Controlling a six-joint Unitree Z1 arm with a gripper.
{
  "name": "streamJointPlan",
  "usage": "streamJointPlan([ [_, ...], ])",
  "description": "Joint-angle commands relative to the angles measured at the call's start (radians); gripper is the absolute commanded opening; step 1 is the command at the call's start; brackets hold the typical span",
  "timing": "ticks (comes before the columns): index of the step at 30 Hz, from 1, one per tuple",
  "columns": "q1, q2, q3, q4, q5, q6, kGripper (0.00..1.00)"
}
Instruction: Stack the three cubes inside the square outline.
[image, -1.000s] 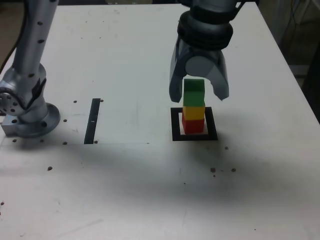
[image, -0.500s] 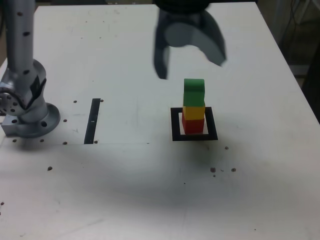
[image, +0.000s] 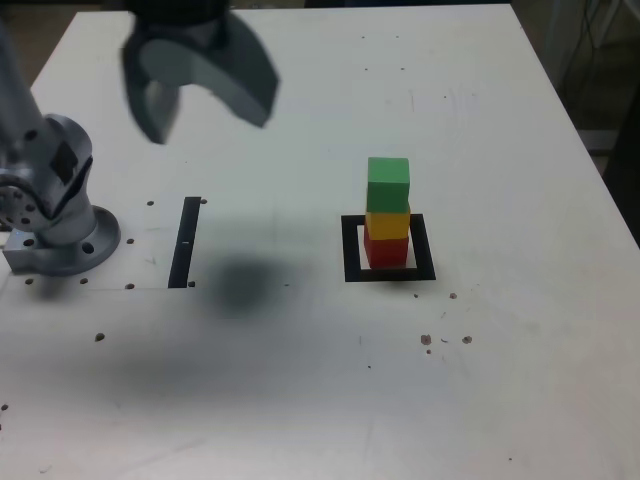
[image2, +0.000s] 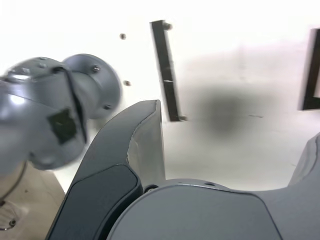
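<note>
Green, yellow and red cubes are seen stacked in one column within the square outline (image: 353, 272), which is taken as the landmark. The red cube (image: 388, 253) is set lowest, on the pale centre; the yellow cube (image: 388, 225) is carried by it, and the green cube (image: 388, 185) is placed on top. The black strip (image: 185, 242) is laid flat on the counter (image: 300, 380), to the left of the outline in the exterior view, and the arm's base (image: 62, 240) is mounted farther left still. The gripper (image: 203, 125), blurred, is held above the counter, up and to the left of the outline in that view, its jaws spread wide and nothing gripped between them.
</note>
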Motion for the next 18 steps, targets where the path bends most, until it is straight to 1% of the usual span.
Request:
streamJointPlan([
  [1,0.0,-0.153,0.108,-0.025,0.005,0.003,1.0],
  [6,0.003,-0.184,0.239,-0.091,0.01,0.004,0.99],
  [10,0.013,-0.184,0.341,-0.168,0.006,0.004,0.99],
  [13,0.017,-0.176,0.402,-0.231,-0.006,0.003,0.99],
  [18,0.018,-0.169,0.46,-0.294,-0.029,0.0,0.99],
])
